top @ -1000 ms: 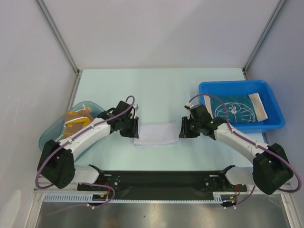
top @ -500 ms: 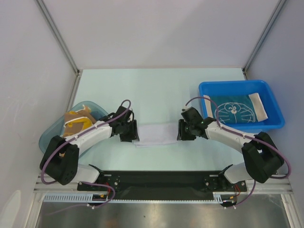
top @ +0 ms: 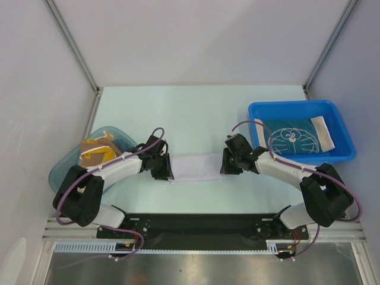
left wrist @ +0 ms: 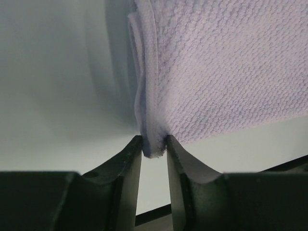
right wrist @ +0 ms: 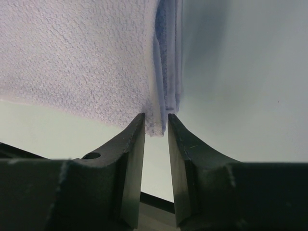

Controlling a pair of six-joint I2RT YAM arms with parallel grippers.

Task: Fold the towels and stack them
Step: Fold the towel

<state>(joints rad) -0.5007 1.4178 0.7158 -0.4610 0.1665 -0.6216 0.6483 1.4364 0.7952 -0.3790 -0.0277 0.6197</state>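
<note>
Arms drawn inward and low, left fingers [left wrist: 126, 168] pinching white towel [top: 194, 168], right fingers [right wrist: 132, 149] part open around its opposite end

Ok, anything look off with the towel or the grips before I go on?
Nothing stands out. The white towel lies flat and folded; the left gripper pinches a layered corner, and the right gripper is still part open at the other. The crumpled towels in the teal tub are simply not folded yet.
</note>
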